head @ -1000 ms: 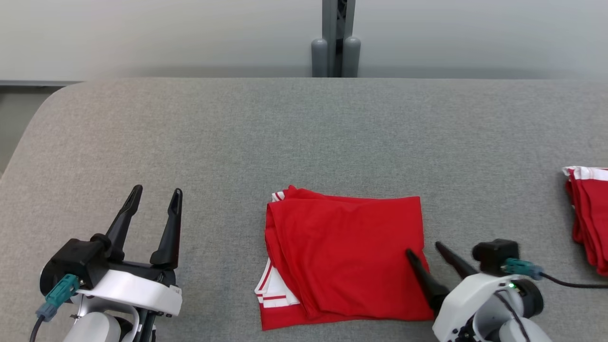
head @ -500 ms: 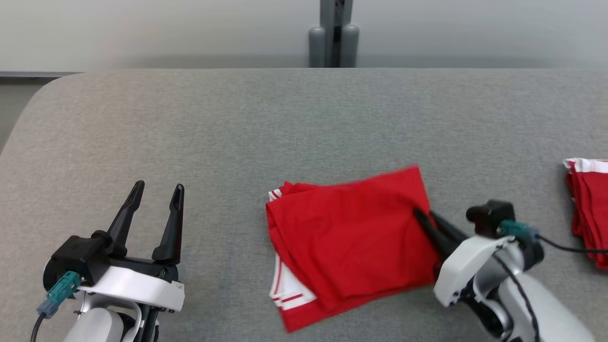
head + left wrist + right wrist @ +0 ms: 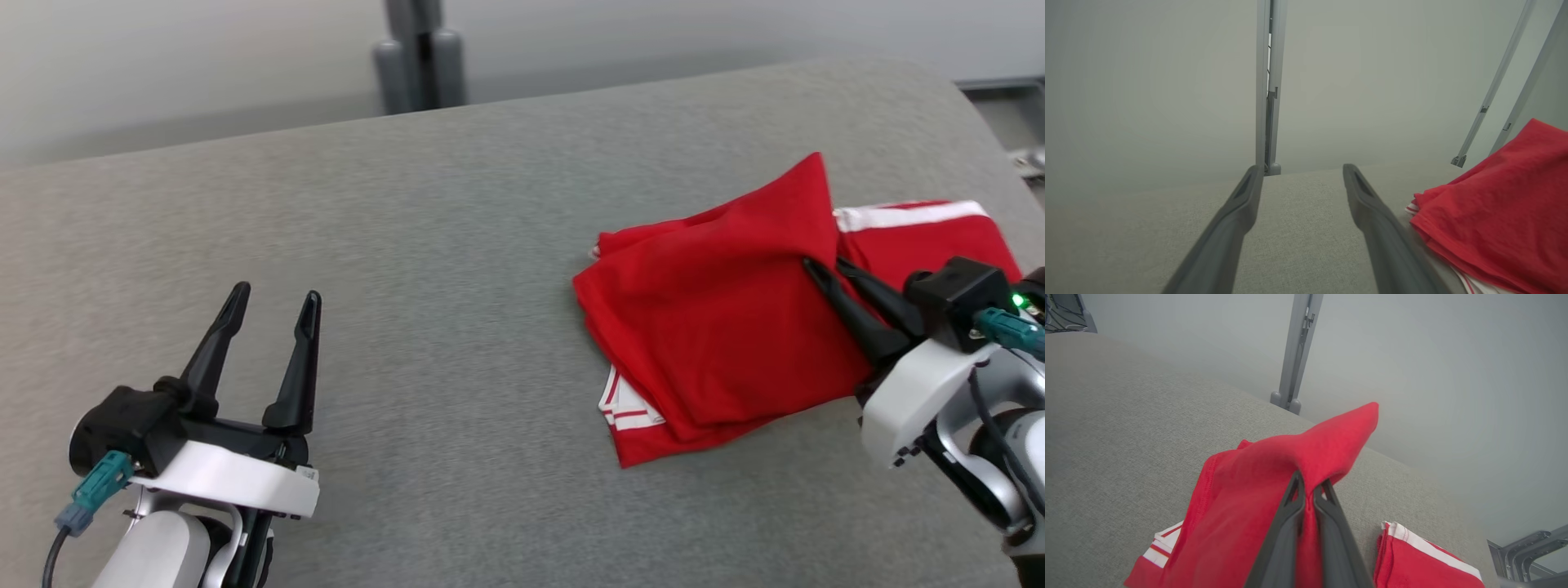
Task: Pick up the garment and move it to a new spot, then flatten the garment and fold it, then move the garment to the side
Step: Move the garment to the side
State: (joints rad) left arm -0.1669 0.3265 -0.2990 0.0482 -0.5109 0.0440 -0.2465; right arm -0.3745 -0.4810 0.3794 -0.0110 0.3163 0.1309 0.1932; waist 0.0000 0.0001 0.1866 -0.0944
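The red garment [image 3: 718, 343], folded into a rough rectangle with white striped trim at its near left corner, is held up over the grey tabletop [image 3: 408, 245] toward the right edge. It is just beside a second red pile [image 3: 914, 233] that sits close to that edge. The right wrist view shows a strip of bare tabletop between the two. The right end effector [image 3: 824, 265] is pinched tight on the garment's right-hand edge. The fabric there rises into a peak, while the left part slopes down toward the tabletop. The left end effector [image 3: 276, 292] stands spread wide with nothing between its fingers, over the near left part of the tabletop and well apart from the garment.

The garment looks light, thin and limp, so it should take little force to move but will keep no shape of its own. The stacked layers will likely slide over one another and fan out if it is dragged by one edge. How many layers the pinch has caught cannot be told; if only the upper ones, the fold could open. A hold that bites through all layers at that edge, or a second hold at the opposite edge, would probably carry it more neatly.
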